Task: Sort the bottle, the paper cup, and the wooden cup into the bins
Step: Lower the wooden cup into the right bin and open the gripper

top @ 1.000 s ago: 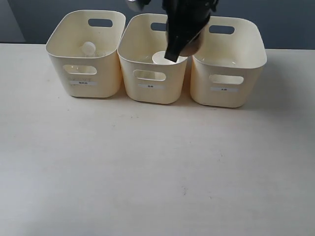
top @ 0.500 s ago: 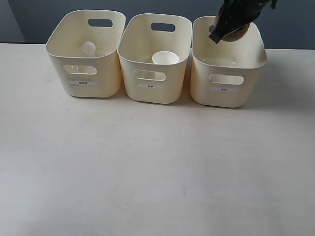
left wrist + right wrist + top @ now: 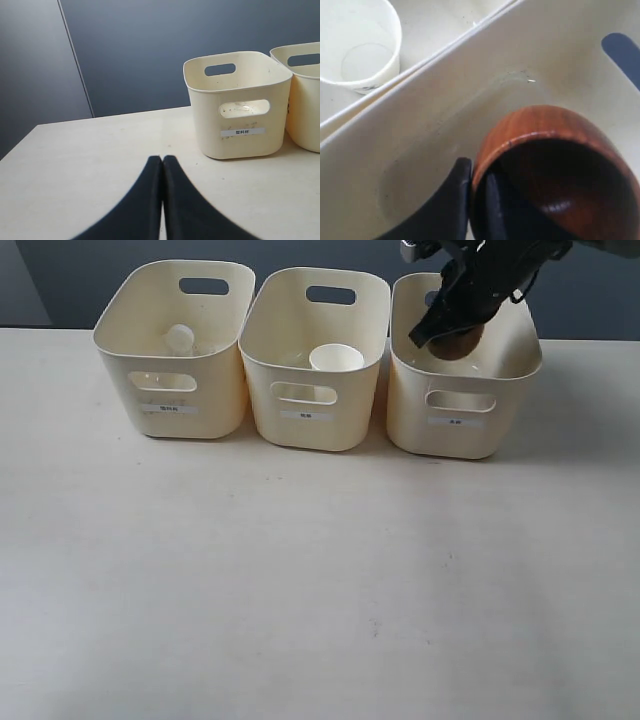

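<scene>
Three bins (image 3: 320, 430) stood in a row on the surface (image 3: 300, 590). Right end effector (image 3: 445, 325) pinched the wooden cup (image 3: 462, 342) by its rim, over the bin at 3 o'clock. Paper cup (image 3: 337, 358) sat in the middle bin; bottle (image 3: 181, 337) in the 9 o'clock bin. Left end effector (image 3: 162, 165) was closed, holding nothing.

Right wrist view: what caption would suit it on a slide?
Right gripper pinching the wooden cup's rim, holding it inside a cream bin.
</scene>
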`<state>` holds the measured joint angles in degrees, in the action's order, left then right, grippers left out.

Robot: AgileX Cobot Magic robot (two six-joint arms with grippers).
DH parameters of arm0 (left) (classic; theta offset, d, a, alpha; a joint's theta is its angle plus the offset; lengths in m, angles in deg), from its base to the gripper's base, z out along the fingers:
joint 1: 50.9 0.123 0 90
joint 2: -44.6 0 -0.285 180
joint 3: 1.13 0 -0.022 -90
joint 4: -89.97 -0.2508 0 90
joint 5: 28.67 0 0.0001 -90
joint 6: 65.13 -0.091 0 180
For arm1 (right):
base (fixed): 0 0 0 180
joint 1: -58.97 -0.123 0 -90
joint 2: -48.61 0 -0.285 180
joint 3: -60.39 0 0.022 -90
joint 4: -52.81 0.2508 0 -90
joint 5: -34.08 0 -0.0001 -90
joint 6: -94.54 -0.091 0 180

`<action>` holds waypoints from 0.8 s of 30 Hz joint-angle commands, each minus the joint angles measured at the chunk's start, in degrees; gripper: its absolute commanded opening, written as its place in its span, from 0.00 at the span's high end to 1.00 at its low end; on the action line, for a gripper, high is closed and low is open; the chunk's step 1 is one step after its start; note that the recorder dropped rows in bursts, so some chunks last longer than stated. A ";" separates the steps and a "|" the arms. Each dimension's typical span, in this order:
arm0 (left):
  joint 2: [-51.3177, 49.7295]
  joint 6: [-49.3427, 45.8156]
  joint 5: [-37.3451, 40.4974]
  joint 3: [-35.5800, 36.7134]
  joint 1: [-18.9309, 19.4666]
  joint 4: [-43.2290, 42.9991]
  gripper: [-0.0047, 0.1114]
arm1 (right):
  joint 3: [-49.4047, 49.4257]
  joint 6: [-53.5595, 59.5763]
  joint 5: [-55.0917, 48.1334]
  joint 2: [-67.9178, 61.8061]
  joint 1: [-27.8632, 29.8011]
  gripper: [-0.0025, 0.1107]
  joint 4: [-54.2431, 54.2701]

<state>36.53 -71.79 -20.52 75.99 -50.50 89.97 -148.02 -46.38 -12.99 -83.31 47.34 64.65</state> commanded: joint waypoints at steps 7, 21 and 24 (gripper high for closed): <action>0.28 0.08 -0.40 0.10 0.03 0.00 0.96 | -10.42 -1.81 -9.06 -7.72 0.26 0.98 0.52; 0.28 0.08 -0.40 0.10 0.03 0.00 0.96 | -11.47 -5.66 -9.85 -9.71 0.26 0.98 -1.25; 0.28 0.08 -0.40 0.10 0.03 0.00 0.96 | -11.47 -5.91 -10.76 -9.71 0.26 0.98 -1.25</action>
<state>36.53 -71.79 -20.52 75.99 -50.50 89.97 -159.02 -52.03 -23.44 -93.06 47.34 63.97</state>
